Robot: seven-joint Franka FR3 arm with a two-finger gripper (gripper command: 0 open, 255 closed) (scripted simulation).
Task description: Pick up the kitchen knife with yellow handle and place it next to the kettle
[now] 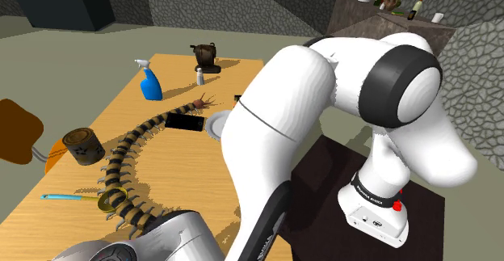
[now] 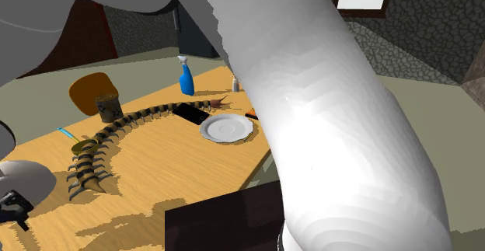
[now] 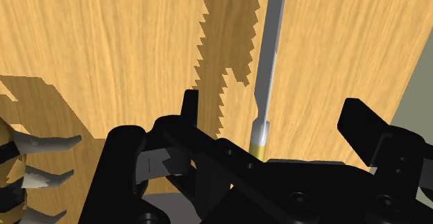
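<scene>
A round tin can (image 1: 82, 146) sits near a side edge of the table (image 1: 186, 166). I cannot tell what is in it. A blue spray bottle (image 1: 150, 83) stands near the far edge. The dark brown kettle (image 1: 206, 56) stands at the far edge too, with a small white shaker (image 1: 199, 77) just beside it. A white plate (image 2: 226, 127) lies next to a flat black thing (image 2: 190, 113). A long toy centipede (image 1: 129, 150) with black and yellow stripes curls across the wood.

The knife (image 3: 267, 49) lies flat on the table, close to one edge and running almost along it. Its blade is long, thin and silver. A bit of yellow shows where the handle starts, and the rest hides under the hand (image 3: 271, 103). The hand is open: its two black fingers (image 3: 189, 105) stand apart, one on each side of the knife, not touching it.
</scene>
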